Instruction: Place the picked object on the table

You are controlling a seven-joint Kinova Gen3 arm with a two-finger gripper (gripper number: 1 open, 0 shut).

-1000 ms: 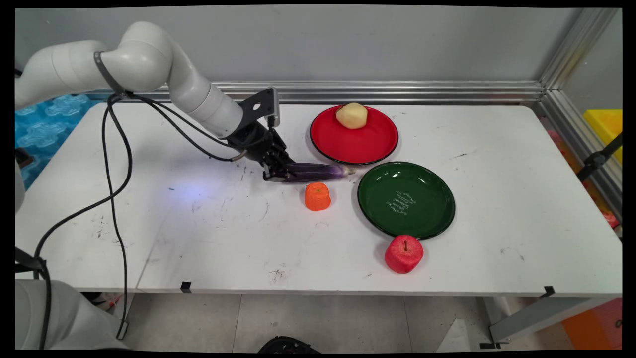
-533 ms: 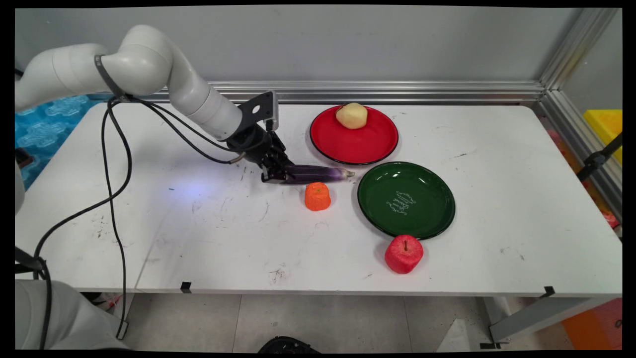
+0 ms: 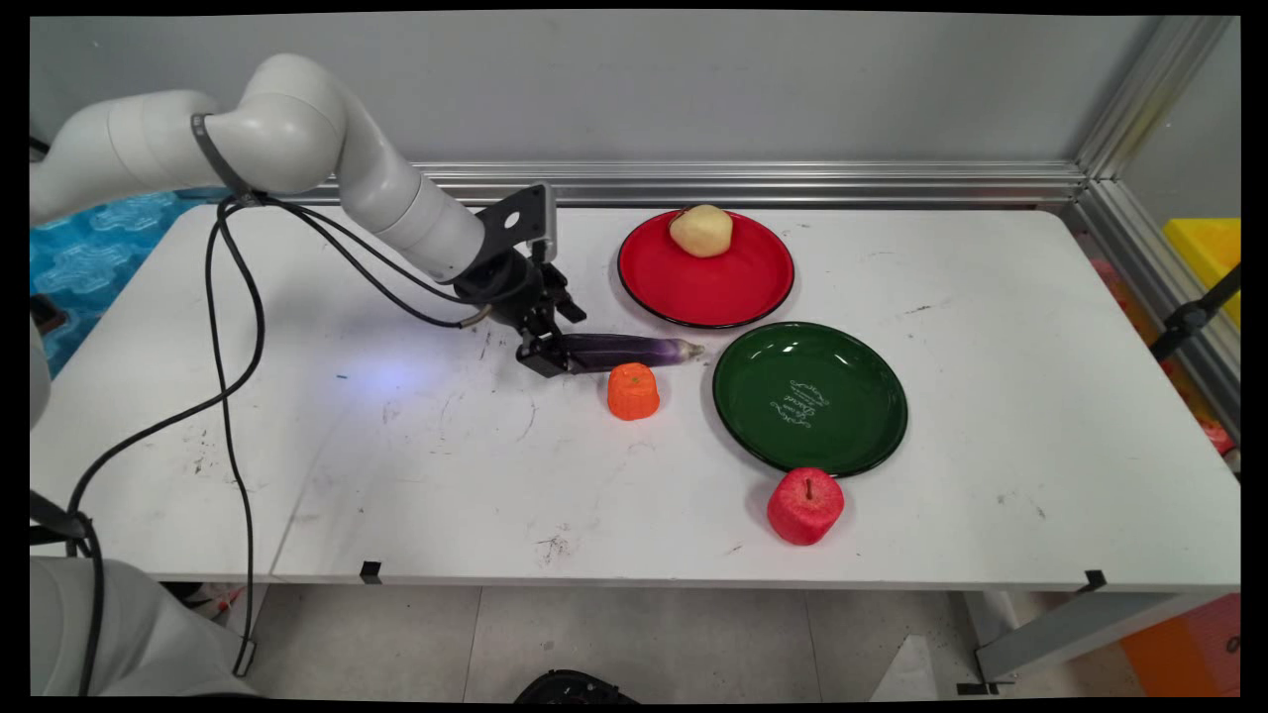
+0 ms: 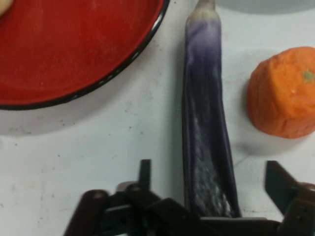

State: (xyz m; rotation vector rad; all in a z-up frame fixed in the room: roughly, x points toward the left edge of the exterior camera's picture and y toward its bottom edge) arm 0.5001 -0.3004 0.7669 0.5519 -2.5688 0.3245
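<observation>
Item 1, pincer (image 3: pixel 557 342): black, two-fingered, on a white arm (image 3: pixel 297 139) reaching in from the upper left, with black cables (image 3: pixel 223 327) hanging from it. It is low over the white table (image 3: pixel 396 465). Jaws spread wide, one finger (image 4: pixel 144 173) on either side of the thick end of the eggplant; neither finger can be seen to press on it in the hand view.

Item 2, eggplant (image 3: pixel 624 349) (image 4: pixel 206 132): long, slim, dark purple fading to a pale tip. It lies flat on the table, one end between the pincer's fingers, the rest running straight away from the pincer toward the green plate.

Item 3, orange fruit (image 3: pixel 633 390) (image 4: pixel 283 93): small, squat, standing on the table just beside the eggplant on its near side, a little past the pincer's fingertips. Apart from the pincer.

Item 4, red plate (image 3: pixel 705 287) (image 4: pixel 74 54): round, dark-rimmed, beyond the pincer on the far side of the eggplant, near it but not touching. A pale yellow fruit (image 3: pixel 701 230) sits at its far edge.

Item 5, green plate (image 3: pixel 809 398): round, with white lettering, lying past the eggplant's tip.

Item 6, red apple (image 3: pixel 805 505): stem up, just beside the green plate's near rim, well apart from the pincer.
</observation>
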